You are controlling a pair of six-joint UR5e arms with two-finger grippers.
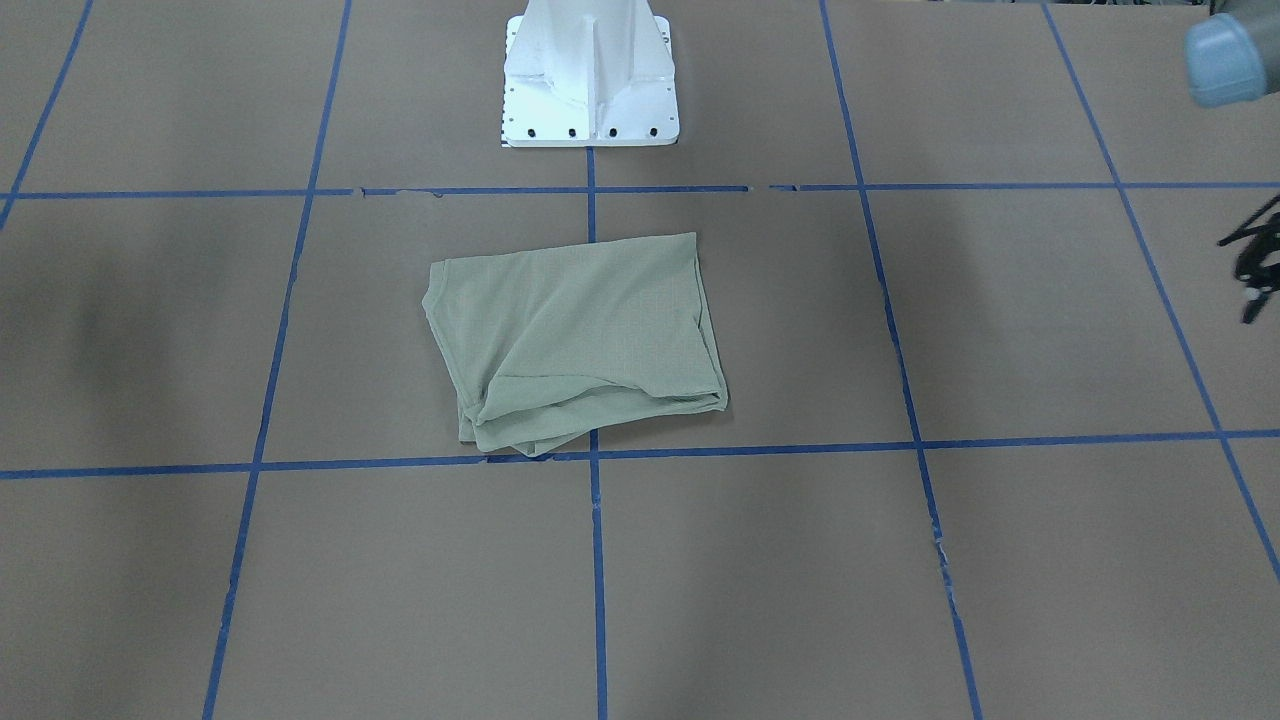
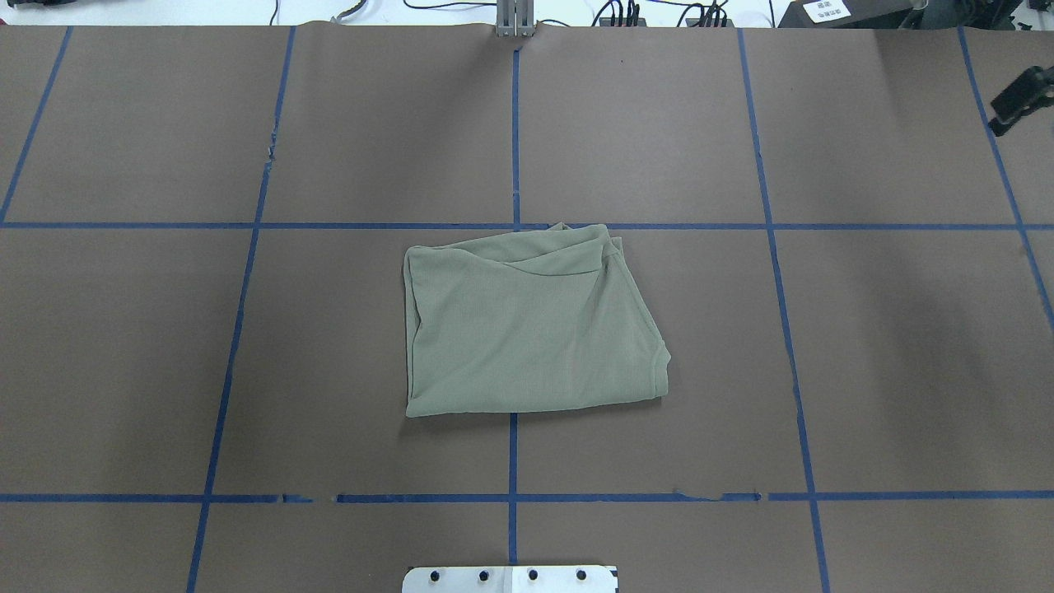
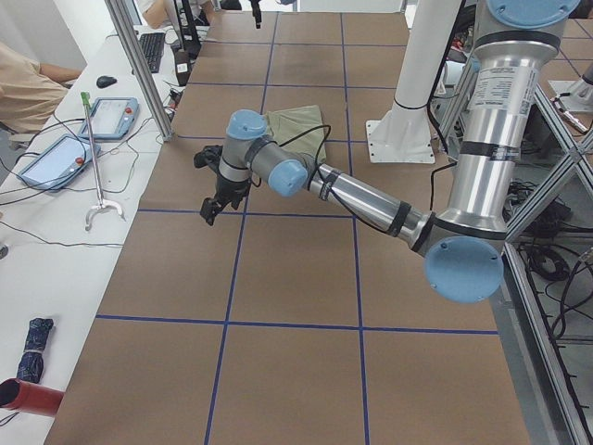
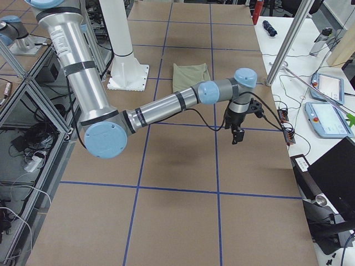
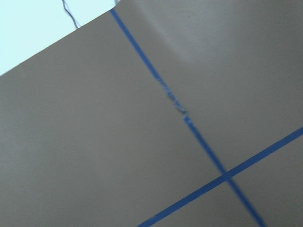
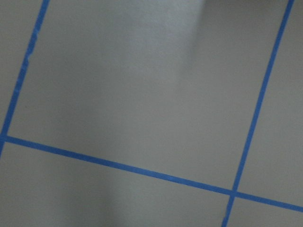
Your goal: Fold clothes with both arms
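The clothes are one sage-green shirt lying folded into a rough rectangle in the middle of the table, with no gripper touching it. In the left side view the left gripper hangs over bare table well away from the shirt, toward the operators' edge. On the other side, the right gripper likewise hangs clear of the shirt. A black piece at the overhead view's right edge may be part of the right gripper. Both grippers are open. Both wrist views show brown table and blue tape, the left one also a pale area with a cable beyond the table edge.
A white pedestal base stands behind the shirt. Blue tape lines grid the brown table. A side bench with tablets and a seated person runs along the far edge. More tablets lie there.
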